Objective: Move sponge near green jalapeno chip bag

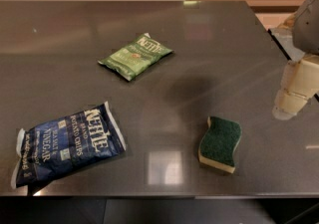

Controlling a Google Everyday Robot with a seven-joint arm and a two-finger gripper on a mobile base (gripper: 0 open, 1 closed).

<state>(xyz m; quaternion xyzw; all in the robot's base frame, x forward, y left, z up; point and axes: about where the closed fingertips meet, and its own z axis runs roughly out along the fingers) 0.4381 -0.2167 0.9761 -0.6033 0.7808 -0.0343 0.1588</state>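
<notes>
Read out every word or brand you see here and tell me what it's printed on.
"KETTLE" on the green jalapeno chip bag; smaller print blurred.
"KETTLE BRAND POTATO CHIPS" on the blue bag.
"VINEGAR" on the blue bag too; the rest blurred.
No text on the sponge or the gripper at the right edge.

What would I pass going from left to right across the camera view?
dark blue chip bag → green jalapeno chip bag → sponge → gripper, at the picture's far right edge.
</notes>
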